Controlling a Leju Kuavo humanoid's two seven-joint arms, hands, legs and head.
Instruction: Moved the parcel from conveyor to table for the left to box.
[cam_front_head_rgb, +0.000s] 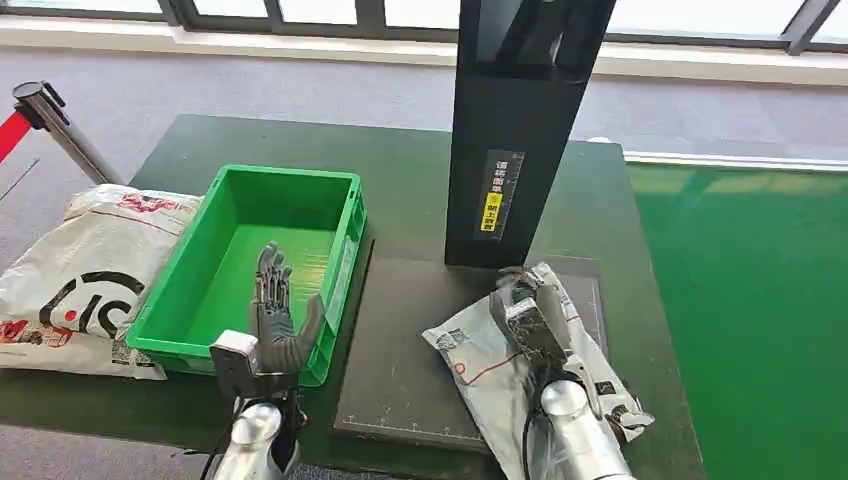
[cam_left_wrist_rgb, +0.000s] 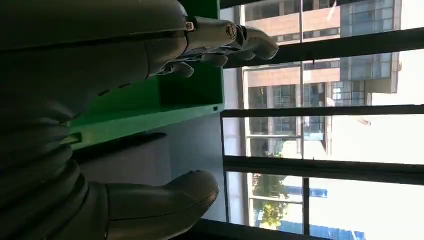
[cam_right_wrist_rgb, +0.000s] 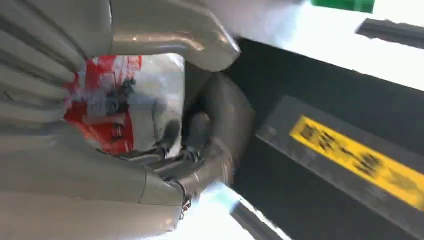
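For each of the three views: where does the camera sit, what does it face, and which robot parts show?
Head view: high on the body, looking down at the dark table, green bin, parcel and both hands.
Left wrist view: behind the left hand, facing the bin's wall and windows.
Right wrist view: behind the right hand, on the parcel.
Shared: bin, parcel.

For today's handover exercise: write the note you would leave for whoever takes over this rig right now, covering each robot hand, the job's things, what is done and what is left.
Left robot hand: open, holding nothing, raised over the near edge of the green crate.
Right robot hand: letting go of the grey parcel.
The parcel lies on the dark mat in front of the black scanner column, right of the crate.
Done: parcel is at the table.
Left: right robot hand moves away; left robot hand puts the parcel in the crate.
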